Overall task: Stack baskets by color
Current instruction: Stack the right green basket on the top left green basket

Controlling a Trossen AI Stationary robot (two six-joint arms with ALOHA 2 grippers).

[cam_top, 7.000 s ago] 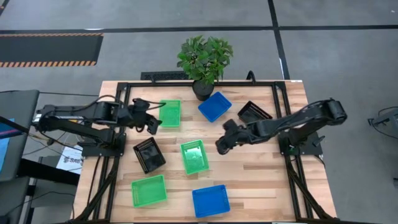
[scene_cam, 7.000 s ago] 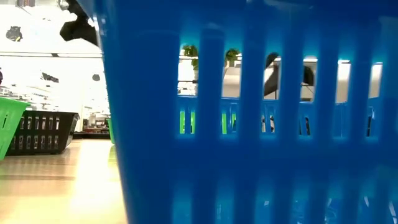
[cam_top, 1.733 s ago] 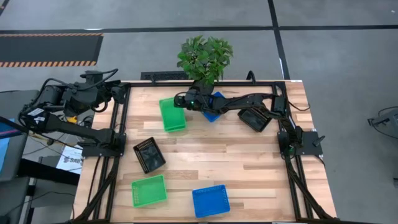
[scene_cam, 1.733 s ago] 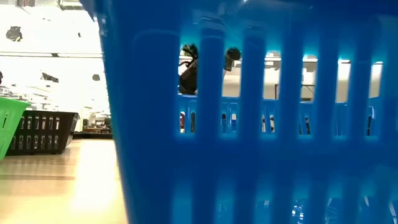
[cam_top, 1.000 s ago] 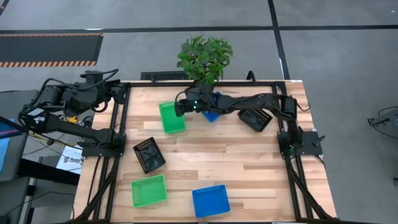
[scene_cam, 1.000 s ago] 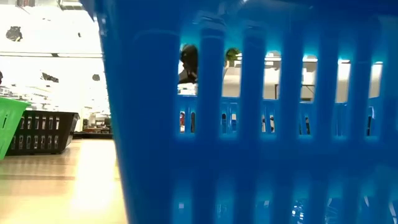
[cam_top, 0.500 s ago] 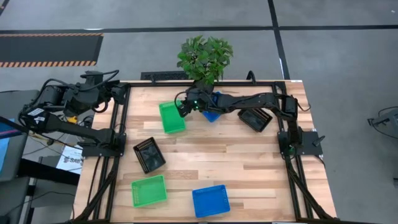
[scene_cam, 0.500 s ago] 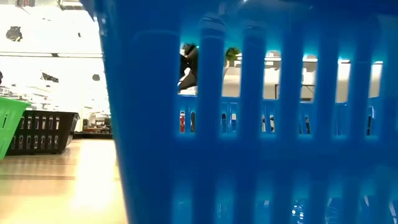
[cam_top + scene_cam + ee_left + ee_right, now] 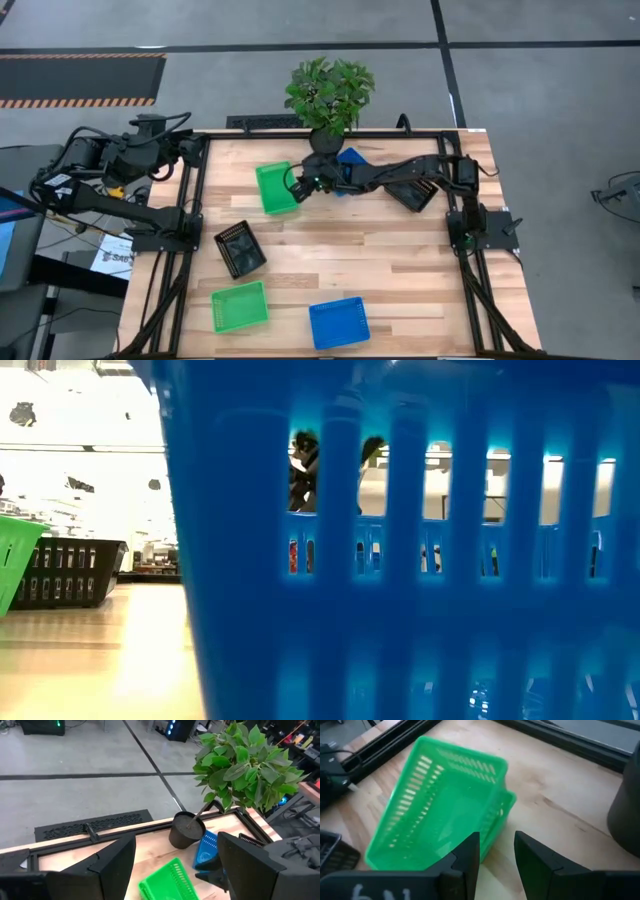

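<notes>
Two green baskets (image 9: 277, 188) sit nested and askew at the table's far left-centre, resting on the wood. My right gripper (image 9: 297, 187) reaches over from the right, low at the stack's right side. In the right wrist view its fingers (image 9: 497, 852) stand open on either side of the green stack's (image 9: 445, 820) near corner wall. A blue basket (image 9: 347, 158) and a black basket (image 9: 412, 192) lie partly under that arm. My left gripper (image 9: 175, 865) is open, held high off the table's far left corner. My right gripper comes slanting down from the table's right, and the green stack's corner wall (image 9: 492, 837) runs into the gap between its fingers. One finger (image 9: 467, 855) stands over the inside of the basket, the other outside it. Whether either finger touches the wall I cannot tell.
A potted plant (image 9: 328, 95) stands at the far edge just behind the right arm. A black basket (image 9: 240, 248), a green basket (image 9: 240, 306) and a blue basket (image 9: 338, 322) lie nearer the front; the blue one (image 9: 400, 560) fills the low view. Bare wood lies centre right.
My right gripper has moved across to the right side of the green stack. The stack has stayed in place.
</notes>
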